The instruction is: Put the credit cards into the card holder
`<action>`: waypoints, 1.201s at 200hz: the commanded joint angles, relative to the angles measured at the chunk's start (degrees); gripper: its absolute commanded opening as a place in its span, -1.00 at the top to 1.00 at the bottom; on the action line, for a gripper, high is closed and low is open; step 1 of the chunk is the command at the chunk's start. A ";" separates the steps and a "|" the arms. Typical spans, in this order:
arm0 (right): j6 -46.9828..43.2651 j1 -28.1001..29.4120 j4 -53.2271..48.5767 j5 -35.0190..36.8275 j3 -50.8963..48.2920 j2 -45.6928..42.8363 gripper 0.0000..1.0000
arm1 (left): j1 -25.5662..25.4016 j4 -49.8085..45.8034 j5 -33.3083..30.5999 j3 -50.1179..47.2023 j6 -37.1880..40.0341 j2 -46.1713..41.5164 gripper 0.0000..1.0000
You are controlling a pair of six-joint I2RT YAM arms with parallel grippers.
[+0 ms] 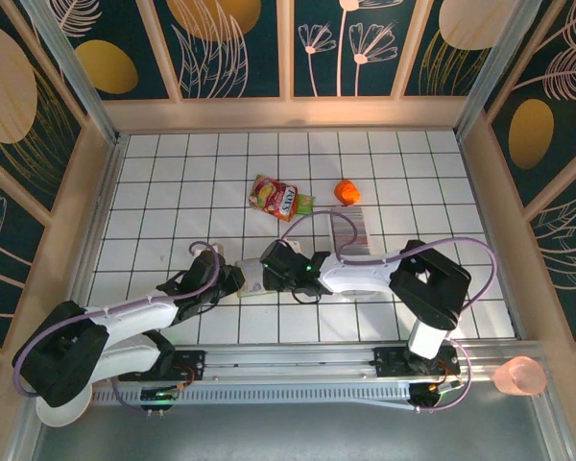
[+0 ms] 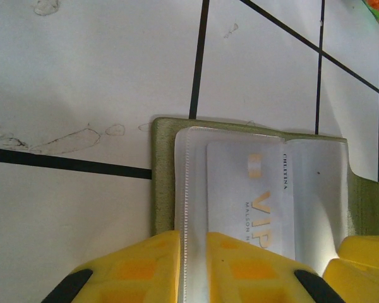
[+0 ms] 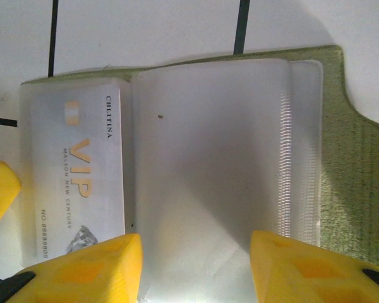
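Note:
The olive-green card holder (image 1: pixel 252 285) lies open on the tiles between my two grippers. In the left wrist view its olive edge (image 2: pixel 163 177) frames a clear pale sleeve. My left gripper (image 2: pixel 192 265) is slightly open around the ribbed edge of that sleeve. A silvery VIP card (image 2: pixel 252 196) sits in a pocket. In the right wrist view the same card (image 3: pixel 82 183) lies left of a bare pocket (image 3: pixel 202 139). My right gripper (image 3: pixel 196 271) hangs open over that pocket, its fingers wide apart. The striped block of credit cards (image 1: pixel 348 230) stands behind the right arm.
A red snack packet (image 1: pixel 276 197) and an orange lump (image 1: pixel 347 191) lie further back on the white tiled table (image 1: pixel 173 163). A pink cup (image 1: pixel 520 376) stands off the table at the near right. Wooden walls enclose the table.

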 commanded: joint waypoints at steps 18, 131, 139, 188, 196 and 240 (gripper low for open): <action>0.50 0.15 1.91 -2.39 1.80 2.42 -0.02 | -0.06 1.01 -0.51 0.08 -0.06 -1.30 0.64; 2.00 0.32 11.39 -6.71 2.30 3.38 -0.03 | -0.09 -5.11 -9.66 -0.81 -1.78 -9.05 0.63; 1.91 0.51 11.64 -6.71 2.54 3.50 -0.03 | -0.08 -6.20 -10.92 -0.89 -2.09 -10.49 0.62; 1.72 0.98 14.59 -9.58 3.63 4.73 -0.03 | -0.12 -11.36 -16.49 -2.02 -4.25 -18.22 0.54; 1.82 1.07 15.11 -10.00 3.65 4.98 -0.03 | -0.08 -12.04 -17.36 -2.19 -4.64 -19.28 0.53; 1.87 1.51 17.79 -11.34 4.85 6.05 -0.04 | -0.09 -15.44 -20.77 -2.99 -6.04 -24.46 0.52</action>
